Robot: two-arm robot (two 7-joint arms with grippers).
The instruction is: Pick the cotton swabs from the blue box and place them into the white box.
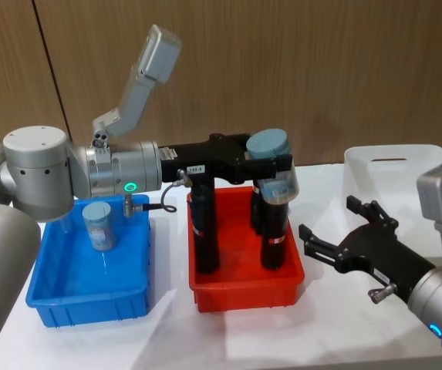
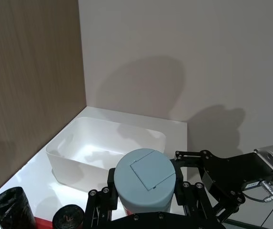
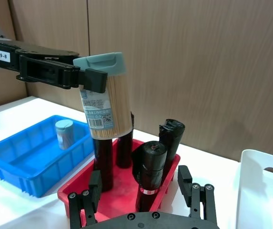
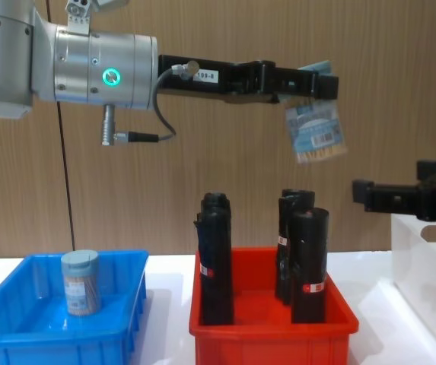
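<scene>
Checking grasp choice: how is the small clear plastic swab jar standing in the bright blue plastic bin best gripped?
From above, closing on the round wall under the grey-blue lid: the small clear plastic swab jar stands upright inside the bright blue plastic bin, whose walls hinder a low side approach. The left claw holds a second jar by its top over the red plastic bin.

A red bin [image 1: 245, 291] sits on the white desk [image 1: 167, 339], right under the left pincer [image 1: 271, 166] and beside the right pincer [image 1: 344, 228], on that pincer's left. Four black rolls [image 3: 148, 171] stand upright in it, two towards each end. The right-hand pair is directly below the left pincer, tops well short of it in the chest view. Small red-white labels ring the rolls low down. A wood-panelled wall [image 1: 298, 62] runs behind both pincers.
</scene>
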